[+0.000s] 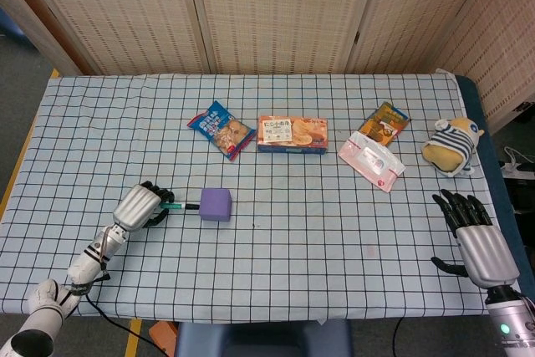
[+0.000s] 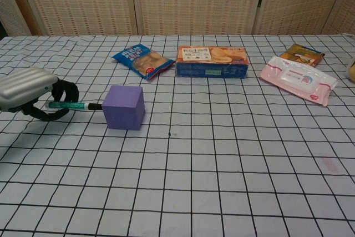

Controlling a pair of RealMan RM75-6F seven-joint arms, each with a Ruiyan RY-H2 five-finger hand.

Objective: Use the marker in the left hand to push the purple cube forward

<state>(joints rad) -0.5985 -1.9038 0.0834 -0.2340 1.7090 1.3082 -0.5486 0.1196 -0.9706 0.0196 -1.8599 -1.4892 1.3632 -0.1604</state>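
The purple cube (image 1: 216,204) (image 2: 124,107) sits on the checked tablecloth, left of centre. My left hand (image 1: 139,206) (image 2: 30,95) lies just left of it and grips a green marker (image 1: 179,205) (image 2: 72,105) that points right. The marker's black tip touches the cube's left face. My right hand (image 1: 476,242) hovers near the table's right front corner, fingers spread and holding nothing; the chest view does not show it.
Along the far side lie a blue snack bag (image 1: 221,130), an orange biscuit box (image 1: 292,134), a pink wipes pack (image 1: 371,160), a small orange packet (image 1: 385,121) and a striped plush toy (image 1: 452,145). The table's front edge (image 1: 276,321) runs close below my right hand.
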